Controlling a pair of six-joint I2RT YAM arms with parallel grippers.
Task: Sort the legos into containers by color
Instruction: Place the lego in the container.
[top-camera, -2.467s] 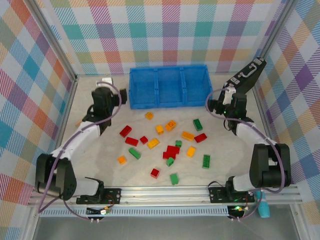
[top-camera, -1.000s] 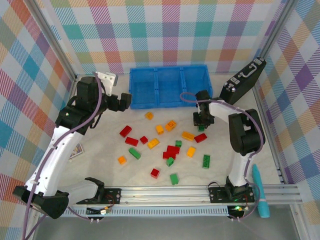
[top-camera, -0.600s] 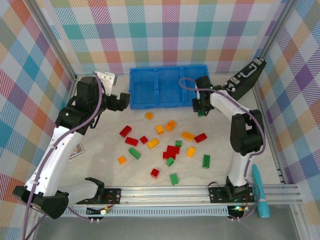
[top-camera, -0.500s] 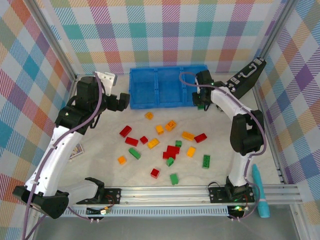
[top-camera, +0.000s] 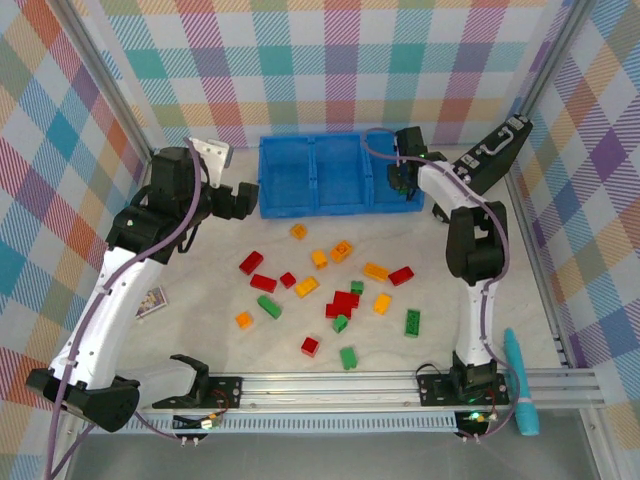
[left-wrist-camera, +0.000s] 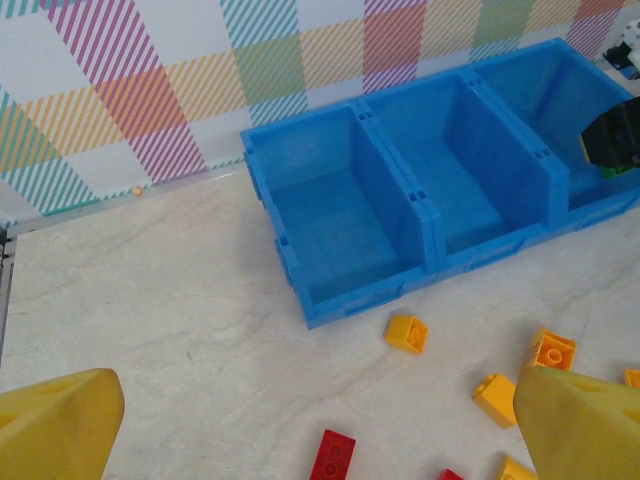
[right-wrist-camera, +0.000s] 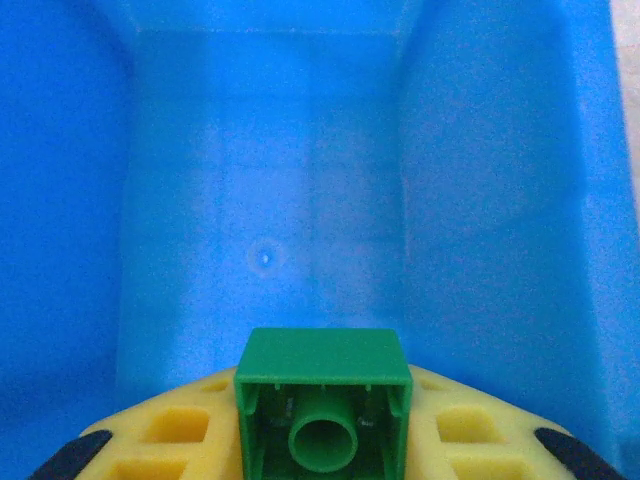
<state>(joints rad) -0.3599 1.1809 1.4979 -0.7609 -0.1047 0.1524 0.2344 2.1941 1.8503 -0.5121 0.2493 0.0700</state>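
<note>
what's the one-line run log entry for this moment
right fingers: shut on green lego | position: above rightmost bin compartment | left fingers: open, holding nothing | table: loose legos unsorted

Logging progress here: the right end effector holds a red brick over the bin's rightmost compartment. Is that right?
Not quite: the brick is green, not red, as the right wrist view shows. The right end effector does hold it over the bin's rightmost compartment.

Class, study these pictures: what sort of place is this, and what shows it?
Probably a robotics lab test cell, not a home: the left arm and right arm bolted to a metal rail, checked panels walling the table, and legos scattered before a blue bin.
</note>
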